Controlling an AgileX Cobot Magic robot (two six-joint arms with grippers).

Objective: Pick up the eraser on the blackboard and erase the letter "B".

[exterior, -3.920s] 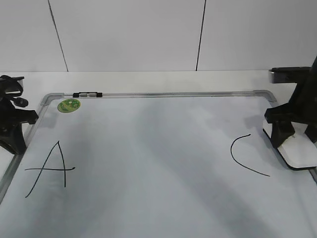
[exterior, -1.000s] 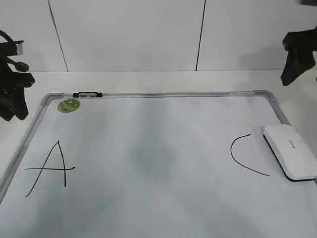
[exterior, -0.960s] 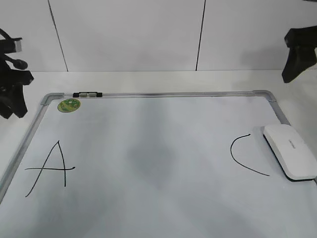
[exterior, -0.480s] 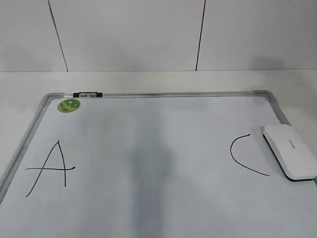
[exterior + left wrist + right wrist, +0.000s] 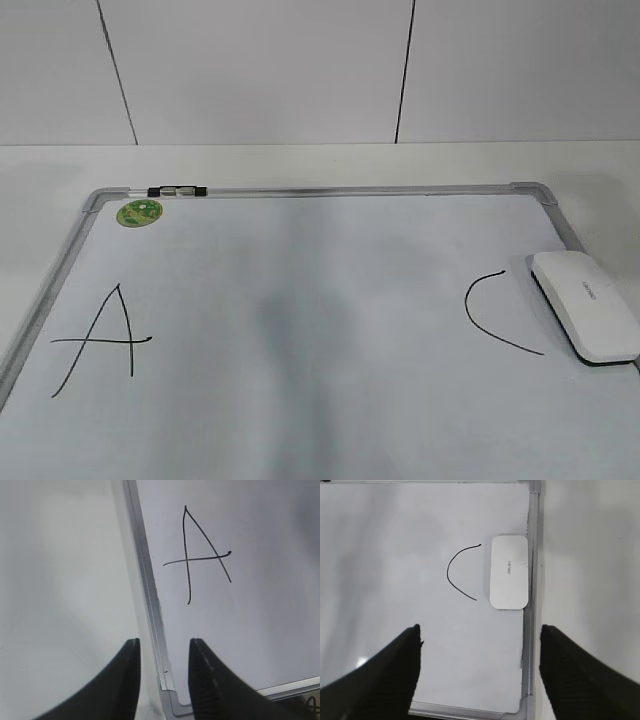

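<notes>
- The bench (image 5: 300, 160) is white and carries the blackboard (image 5: 300, 190), which lies flat with its grey frame visible along the far, left and right edges.
- The board's middle is bare white; no letter "B" can be made out there in any view.
- The slanted "A" (image 5: 100, 340) stands at the left, the open "C" (image 5: 495, 312) at the right.
- The eraser (image 5: 587, 305) lies flat on the board, just right of the "C", hard against the right frame. Nothing grips it.
- The marker pen (image 5: 176, 190) rests on the far frame, with the green magnet (image 5: 139, 212) just near of it.
- The left gripper (image 5: 162, 647) hovers over the board's left frame, jaws narrowly apart, empty.
- The right gripper (image 5: 480, 632) hangs high above the eraser, jaws wide, empty.
</notes>
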